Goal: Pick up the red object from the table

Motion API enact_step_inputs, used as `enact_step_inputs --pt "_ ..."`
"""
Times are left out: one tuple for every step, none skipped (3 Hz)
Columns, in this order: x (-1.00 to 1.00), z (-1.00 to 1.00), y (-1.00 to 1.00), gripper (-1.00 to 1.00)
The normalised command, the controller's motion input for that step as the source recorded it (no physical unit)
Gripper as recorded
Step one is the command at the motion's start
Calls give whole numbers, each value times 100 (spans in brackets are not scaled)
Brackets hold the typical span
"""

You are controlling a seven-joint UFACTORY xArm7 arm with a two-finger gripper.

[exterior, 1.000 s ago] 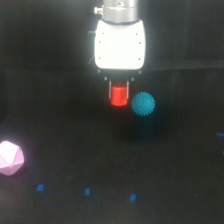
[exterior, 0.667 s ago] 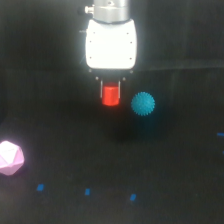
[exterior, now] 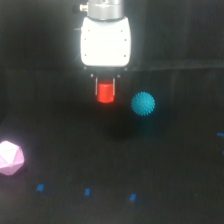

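The red object (exterior: 105, 93), a small bright red block, hangs between the two thin fingers of my gripper (exterior: 105, 91), under its white body. The gripper is shut on it and holds it above the black table (exterior: 165, 170). A faint shadow lies on the table below it. The block is clear of the surface.
A cyan spiky ball (exterior: 143, 104) sits on the table just to the exterior view's right of the held block. A pink polyhedron (exterior: 10, 158) lies at the exterior view's left edge. Small blue marks (exterior: 87, 191) dot the front of the table.
The gripper has moved toward the exterior view's left and slightly up, carrying the red object away from the cyan ball. The ball and polyhedron have not moved.
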Motion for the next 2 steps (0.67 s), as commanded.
enact_step_inputs --pt "16 -12 0 -98" --pt "-27 -21 13 -100"
